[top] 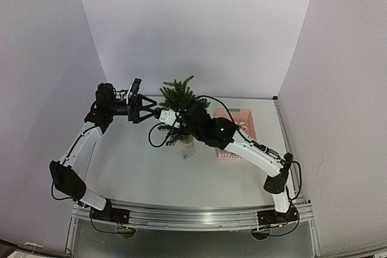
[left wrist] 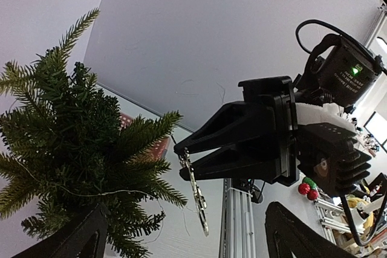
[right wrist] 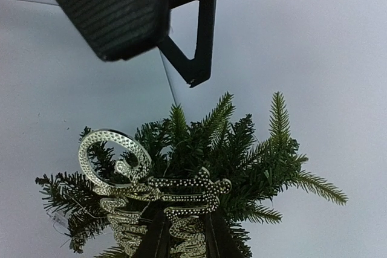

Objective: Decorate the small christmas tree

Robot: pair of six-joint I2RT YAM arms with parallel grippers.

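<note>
Across the bench (top: 133, 170), the 2 arms reach forward and meet in the air just in front of the small christmas tree (top: 177, 98), which stands upright near the middle on its pale base (top: 187, 150). The right tool (right wrist: 184, 237) is clenched on the lower edge of a gold glitter script ornament (right wrist: 154, 194), presenting it flat-on toward the branches. Gripping it low looks deliberate, since that leaves the looping upper part free to be pushed in among the needles. Facing it, the left tool (top: 150, 113) is released, its jaws spread wide with nothing between them, level with the ornament and just beside it. My reading is that it waits there either to take the piece over or to steady a branch while the other arm sets it. From the left wrist the ornament shows edge-on, hanging thin below the right tool, close to the outer twigs; whether it touches them I cannot tell. Farther right, partly behind the right arm, lies the pink basket (top: 245, 115), a pale pink item showing inside. 3 white walls (top: 193, 28) close the back.
</note>
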